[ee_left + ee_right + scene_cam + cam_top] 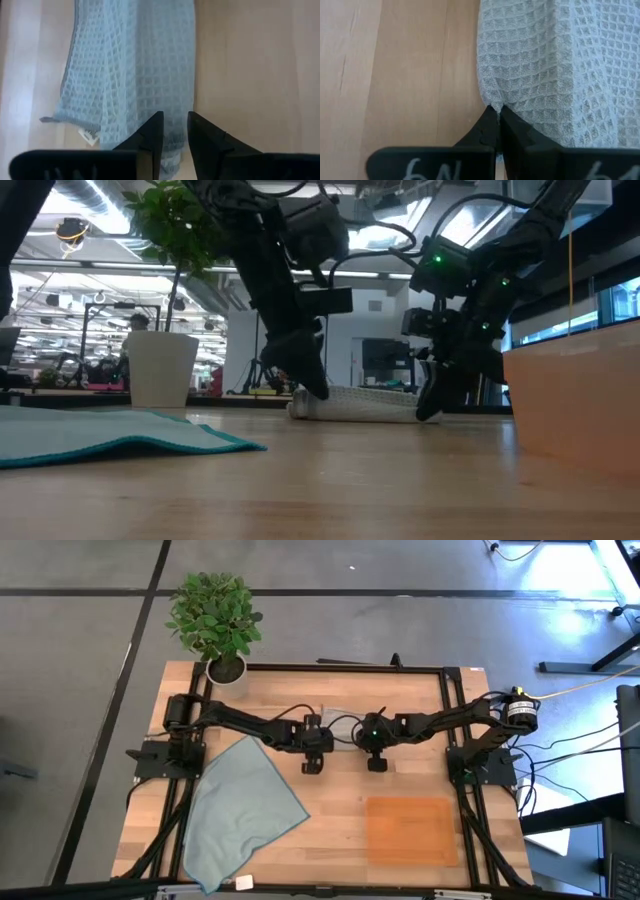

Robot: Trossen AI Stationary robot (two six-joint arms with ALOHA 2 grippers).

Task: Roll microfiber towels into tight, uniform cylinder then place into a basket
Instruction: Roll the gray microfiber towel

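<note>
The soft, light grey waffle-weave microfiber towel (340, 726) lies partly rolled mid-table. The right gripper (498, 117) has its fingers clamped on the towel's corner; the left gripper (175, 132) has its fingers slightly apart over the opposite end. Being limp, the towel likely needs gripping at both ends.

Two matte black jointed arms are showing across the centre of the high view, black cables trailing along them. The right black two-finger gripper (377, 763) is glowing with a small green light (at its wrist); white markings are showing on its finger base.
</note>
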